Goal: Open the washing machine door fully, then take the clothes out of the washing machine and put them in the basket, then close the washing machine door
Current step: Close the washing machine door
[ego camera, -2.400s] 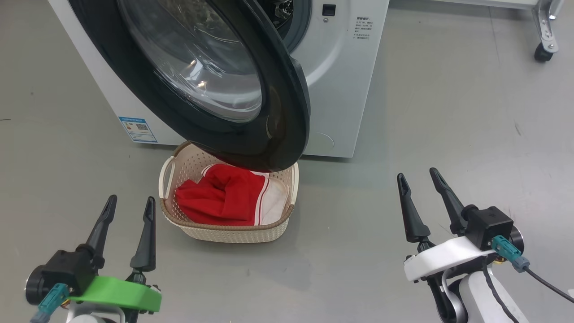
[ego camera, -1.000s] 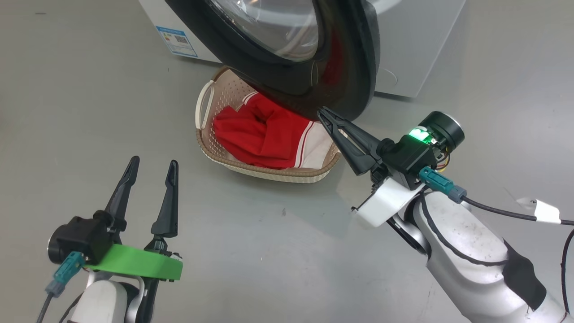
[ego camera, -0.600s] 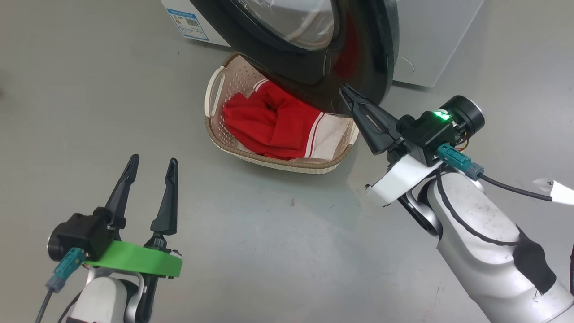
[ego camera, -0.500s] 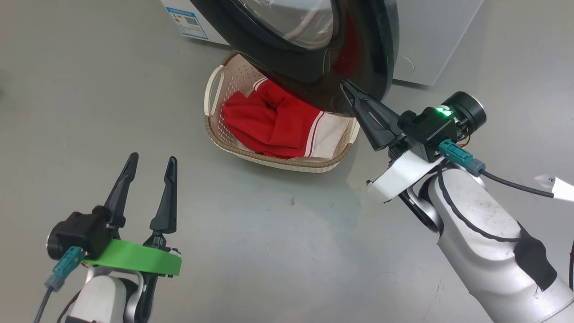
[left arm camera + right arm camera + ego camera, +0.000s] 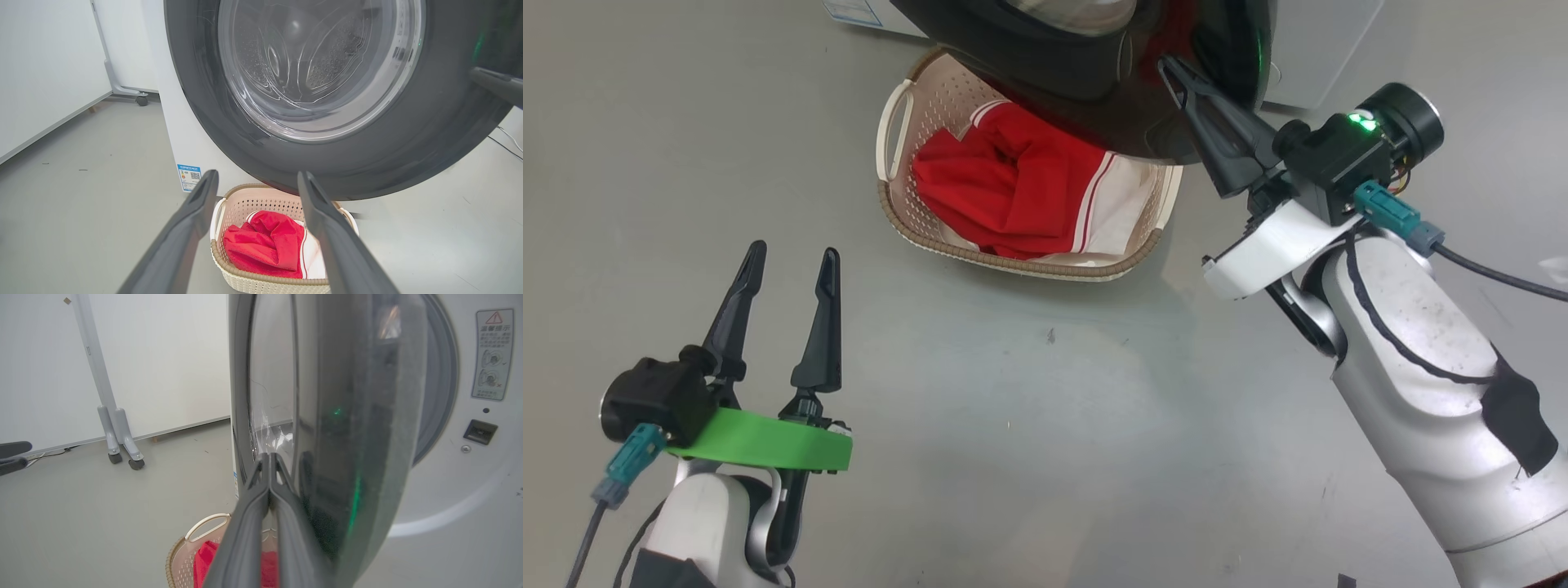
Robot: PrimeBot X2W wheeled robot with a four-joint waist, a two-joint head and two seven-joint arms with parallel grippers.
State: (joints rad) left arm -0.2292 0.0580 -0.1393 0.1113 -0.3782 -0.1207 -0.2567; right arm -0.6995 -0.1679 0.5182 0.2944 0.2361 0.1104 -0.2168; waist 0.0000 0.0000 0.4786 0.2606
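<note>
Step judged: close door. Right gripper (image 5: 1166, 64) pinched shut, empty; tips at door (image 5: 1094, 82) rim, outer side, contact unclear; washer (image 5: 470, 486) mouth just right of tips. Clothes (image 5: 1013, 188) in basket (image 5: 1013, 263), below tips, under door. Left gripper (image 5: 792, 251) spread wide, empty, well apart. Advice: press on rim, not glass; sweep toward mouth in 1 arc until latch seats.

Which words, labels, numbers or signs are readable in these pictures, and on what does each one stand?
Nothing can be quoted with certainty.
Blue sticker on the washing machine front: QR code and print, too small to read.
Pale label beside the machine's mouth: red warning triangle, Chinese characters, two pictograms; too blurred to read.
</note>
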